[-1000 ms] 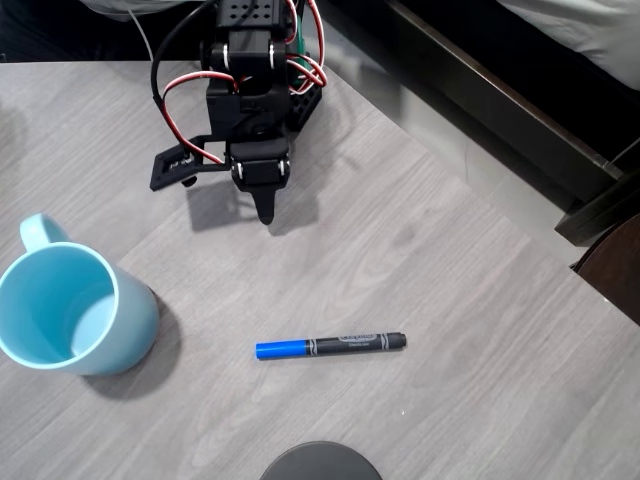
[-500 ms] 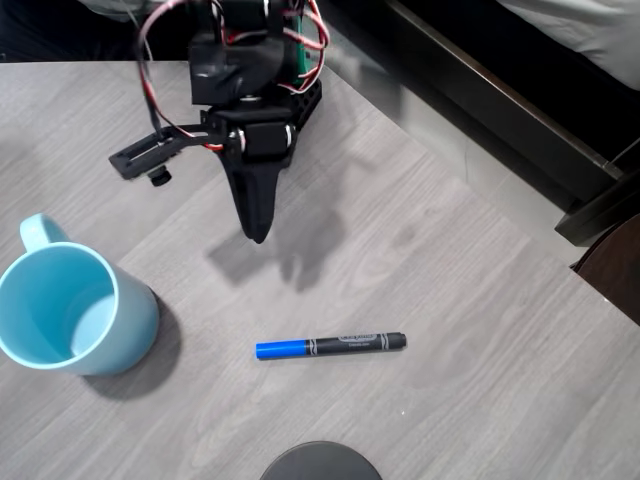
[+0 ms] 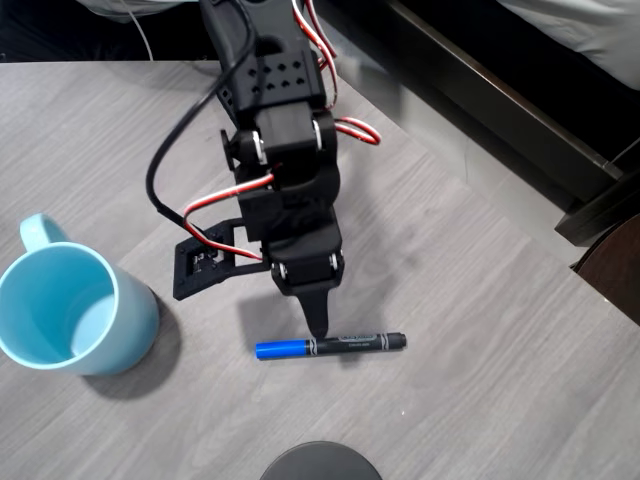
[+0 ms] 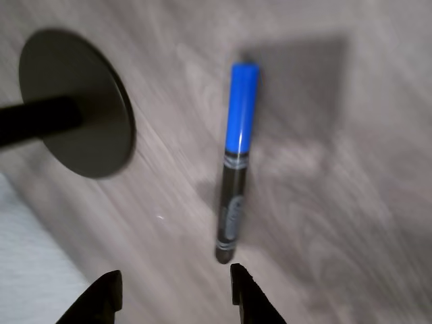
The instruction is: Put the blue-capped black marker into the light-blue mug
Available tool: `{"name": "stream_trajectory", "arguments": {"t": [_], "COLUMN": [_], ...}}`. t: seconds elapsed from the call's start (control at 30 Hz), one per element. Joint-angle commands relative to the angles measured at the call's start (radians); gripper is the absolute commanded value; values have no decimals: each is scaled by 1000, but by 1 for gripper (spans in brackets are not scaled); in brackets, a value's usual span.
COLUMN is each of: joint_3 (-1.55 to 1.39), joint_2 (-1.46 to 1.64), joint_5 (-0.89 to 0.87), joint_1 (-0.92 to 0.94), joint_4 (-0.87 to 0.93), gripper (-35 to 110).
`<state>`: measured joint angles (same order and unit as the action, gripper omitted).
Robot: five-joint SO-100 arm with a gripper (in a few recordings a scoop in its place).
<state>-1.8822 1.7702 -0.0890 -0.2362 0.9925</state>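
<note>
Grey table (image 3: 480, 330): gripper (image 4: 175, 297) spread apart above marker (image 3: 331, 345), lined up for grabbing; mug (image 3: 70, 310) waits left.

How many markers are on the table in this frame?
1. The marker lies flat on the table, right of the mug, just below the fingers.

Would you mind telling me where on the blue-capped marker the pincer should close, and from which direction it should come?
I would grip the blue-capped black marker on its black barrel near mid-length, from straight above. It lies flat on the table with open space around it, so one finger can drop on each long side, closing across the narrow width. The pincer is open, though the marker sits toward one finger, so recentre it first.
</note>
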Motion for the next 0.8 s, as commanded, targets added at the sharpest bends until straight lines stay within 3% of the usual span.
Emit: {"name": "stream_trajectory", "arguments": {"t": [0.0, 0.6, 0.77], "joint_3": [72, 310, 403], "joint_2": [-158, -522, -632], "joint_5": [-35, -80, -112], "joint_1": [-26, -34, 0], "joint_4": [-26, -38, -25], "gripper": [26, 25, 0]}}
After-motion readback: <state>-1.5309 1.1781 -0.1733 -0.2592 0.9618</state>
